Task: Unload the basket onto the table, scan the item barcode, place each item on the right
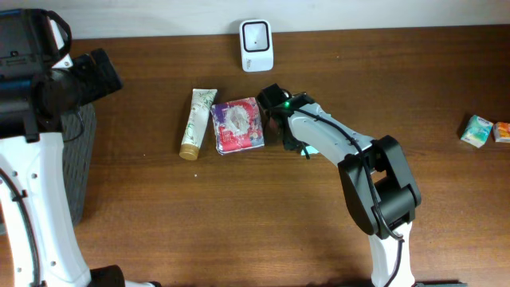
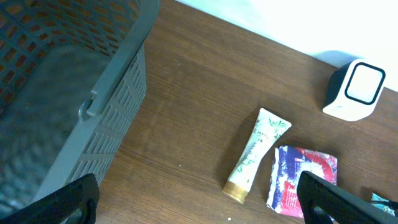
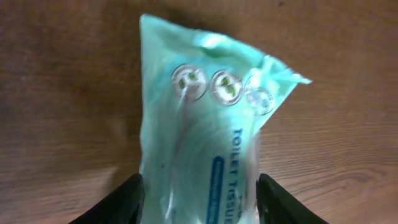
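Note:
A pale green pack of toilet tissue (image 3: 199,137) lies on the wooden table. My right gripper (image 3: 198,202) is shut on its near end, one black finger pressed to each side. In the overhead view the right gripper (image 1: 292,137) sits just right of a red and blue packet (image 1: 239,124), and only a sliver of the tissue pack (image 1: 312,151) shows under the arm. The white barcode scanner (image 1: 256,45) stands at the table's back edge. My left gripper (image 2: 202,205) hangs open and empty high over the table's left side.
A cream tube with a gold cap (image 1: 198,121) lies left of the red packet. A grey basket (image 2: 68,81) stands at the far left edge. Two small boxes (image 1: 483,131) lie at the far right.

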`<state>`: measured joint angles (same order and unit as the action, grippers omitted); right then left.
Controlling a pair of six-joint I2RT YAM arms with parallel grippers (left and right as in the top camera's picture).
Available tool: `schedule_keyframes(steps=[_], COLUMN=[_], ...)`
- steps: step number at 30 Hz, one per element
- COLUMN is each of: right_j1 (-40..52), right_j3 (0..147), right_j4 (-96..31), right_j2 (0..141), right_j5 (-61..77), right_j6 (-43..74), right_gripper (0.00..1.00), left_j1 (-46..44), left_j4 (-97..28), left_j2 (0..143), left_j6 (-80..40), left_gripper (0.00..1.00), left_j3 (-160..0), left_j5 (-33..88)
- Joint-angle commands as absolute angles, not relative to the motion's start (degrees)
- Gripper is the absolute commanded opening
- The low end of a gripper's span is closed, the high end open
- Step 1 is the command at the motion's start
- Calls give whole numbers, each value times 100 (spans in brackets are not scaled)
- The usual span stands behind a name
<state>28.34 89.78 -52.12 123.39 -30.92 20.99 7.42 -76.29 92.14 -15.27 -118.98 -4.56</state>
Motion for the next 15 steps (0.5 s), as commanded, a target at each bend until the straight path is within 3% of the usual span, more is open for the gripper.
schedule_keyframes(steps=[1, 6, 15], right_j1=[2886, 3203, 3249], right_j3=[8923, 8930, 8901], right_j4=[-5175, -5140, -4866], right_j2=[12328, 12328, 12820], right_j5=[-3439, -4379, -3911], right_j6=[2152, 2147, 2152], right_gripper=[52, 52, 52], left_j1=[757, 757, 757], left_j4=[-7618, -7618, -7618], left_j2=[9170, 9170, 9170], left_j6=[-1581, -1581, -1581], left_gripper=[99, 99, 99], left_j3=[-11920, -11920, -11920], left_j5=[-480, -478, -480])
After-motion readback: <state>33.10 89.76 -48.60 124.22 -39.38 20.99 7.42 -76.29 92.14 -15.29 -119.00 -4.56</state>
